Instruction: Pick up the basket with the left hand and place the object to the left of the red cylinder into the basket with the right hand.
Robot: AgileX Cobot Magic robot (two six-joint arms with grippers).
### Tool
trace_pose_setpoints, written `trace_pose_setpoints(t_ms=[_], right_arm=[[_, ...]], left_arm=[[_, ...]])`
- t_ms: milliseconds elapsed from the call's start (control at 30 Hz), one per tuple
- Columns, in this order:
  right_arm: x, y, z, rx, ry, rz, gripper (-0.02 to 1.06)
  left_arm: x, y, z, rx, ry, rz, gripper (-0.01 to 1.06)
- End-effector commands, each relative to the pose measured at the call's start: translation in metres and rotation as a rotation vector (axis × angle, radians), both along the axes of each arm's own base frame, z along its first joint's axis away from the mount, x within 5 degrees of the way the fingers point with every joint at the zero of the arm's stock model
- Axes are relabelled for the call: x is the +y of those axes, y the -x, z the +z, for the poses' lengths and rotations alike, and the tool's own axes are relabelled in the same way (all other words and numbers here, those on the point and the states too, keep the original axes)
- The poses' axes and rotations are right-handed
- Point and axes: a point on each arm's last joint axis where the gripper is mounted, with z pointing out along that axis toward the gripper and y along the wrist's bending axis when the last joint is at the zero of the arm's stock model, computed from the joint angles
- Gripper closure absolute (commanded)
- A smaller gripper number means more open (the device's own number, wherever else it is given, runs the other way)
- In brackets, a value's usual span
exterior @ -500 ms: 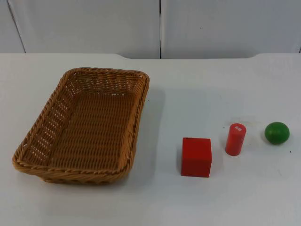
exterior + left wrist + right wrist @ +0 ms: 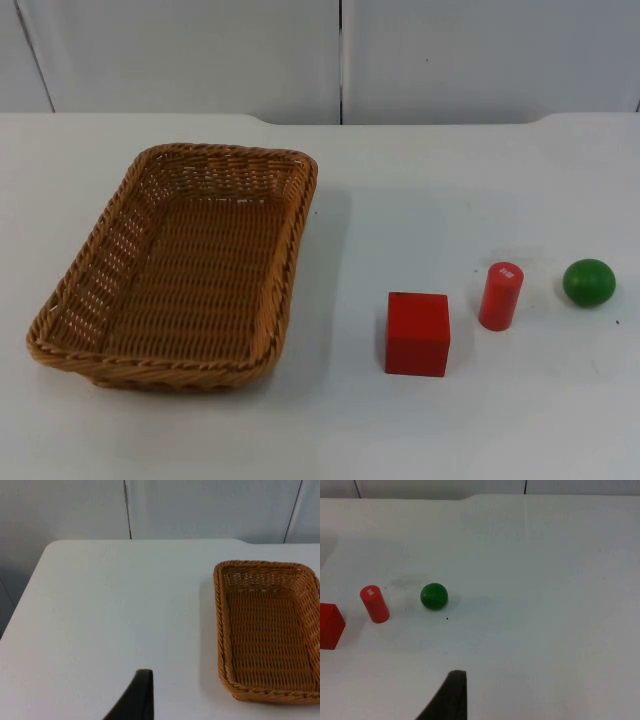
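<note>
No change is noted against the top view half a second earlier: nothing has been displaced, so the task is judged not yet begun. The wicker basket [image 2: 180, 265] rests on the desk [image 2: 420, 190], unheld. The red cube [image 2: 418, 333], at 8 o'clock of the red cylinder [image 2: 500, 295], is the target. A green ball [image 2: 588, 282] lies at 3 o'clock. The left gripper's fingertip [image 2: 137, 697] and right gripper's fingertip [image 2: 451, 697] are seen above the desk; their opening cannot be told.

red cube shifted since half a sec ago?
No. The red cube sits at the same spot beside the red cylinder, same gap to the wicker basket.
</note>
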Motion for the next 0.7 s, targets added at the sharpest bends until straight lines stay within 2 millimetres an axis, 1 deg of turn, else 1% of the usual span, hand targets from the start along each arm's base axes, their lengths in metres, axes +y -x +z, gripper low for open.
trace_pose_setpoints(t_ms=[0, 567, 667], right_arm=[[-0.0001, -0.0002, 0.0, -0.007, 0.009, -0.002, -0.01], [-0.0001, -0.0002, 0.0, -0.007, 0.009, -0.002, -0.01], [-0.0001, -0.0002, 0.0, -0.007, 0.009, -0.002, -0.01]], left_arm=[[0.0004, -0.0013, 0.0053, -0.04, 0.002, 0.008, 0.0], [-0.0029, -0.0022, 0.0083, -0.074, 0.041, -0.017, 0.0], [-0.0027, -0.0032, 0.0113, -0.109, 0.041, -0.015, 0.0]])
